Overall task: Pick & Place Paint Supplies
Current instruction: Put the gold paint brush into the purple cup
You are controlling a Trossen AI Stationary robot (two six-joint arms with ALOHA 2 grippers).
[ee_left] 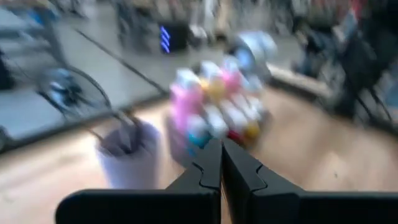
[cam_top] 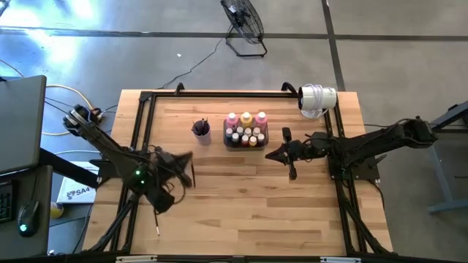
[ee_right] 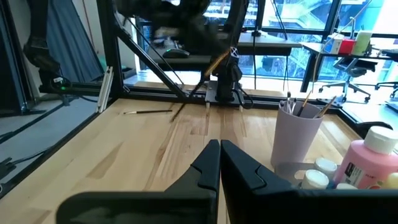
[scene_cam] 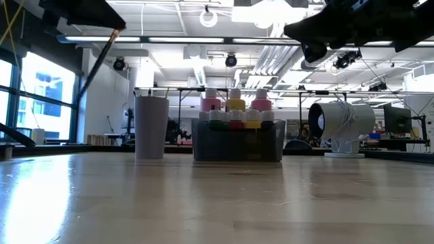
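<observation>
The paint bottles (cam_top: pixel 246 126) stand in the dark tray (scene_cam: pixel 237 144) at the table's far middle, pink and yellow ones behind, small white-capped ones in front (ee_left: pixel 211 106). The purple cup (cam_top: pixel 202 131) to the tray's left holds several brushes (ee_right: pixel 298 102). My left gripper (cam_top: pixel 186 169) hovers left of and nearer than the cup, shut on a thin paintbrush (scene_cam: pixel 102 57). Another brush (cam_top: pixel 157 223) lies flat near the near left corner. My right gripper (cam_top: pixel 272 155), shut and empty, hangs just right of and nearer than the tray. My left gripper (ee_left: pixel 221 155) is shut on the paintbrush near its upper end (scene_cam: pixel 121 28). The brush is lifted clear of the table and slants downward below the fingers. The left wrist view is blurred and does not show the place of contact.
A white fan-like device (cam_top: pixel 318 98) stands at the far right corner. A black frame (cam_top: pixel 142 124) runs along the table's left, far and right edges. Bare wood (cam_top: pixel 248 212) fills the near half of the table.
</observation>
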